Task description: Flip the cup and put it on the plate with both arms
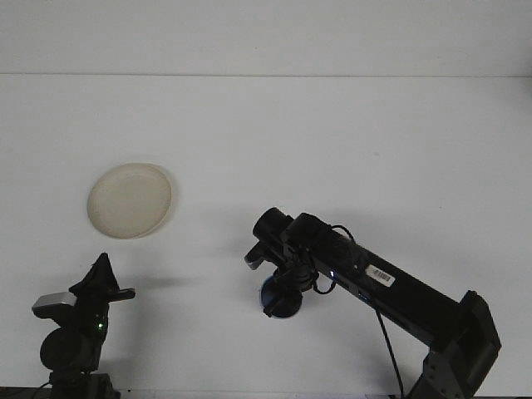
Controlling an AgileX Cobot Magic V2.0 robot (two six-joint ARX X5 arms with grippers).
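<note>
Cup (pixel 272 293) sits clamped in our right gripper (pixel 281 299), low over the table (pixel 332 141); our left gripper (pixel 98 278), its fingers unreadable, rests near the plate (pixel 130 200).

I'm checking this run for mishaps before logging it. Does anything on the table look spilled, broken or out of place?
Nothing stands out. The cream plate lies flat and bare on the white table, with no spill or breakage visible. The blue cup is mostly hidden under the right gripper, low near the table. The left gripper waits apart from both.
</note>
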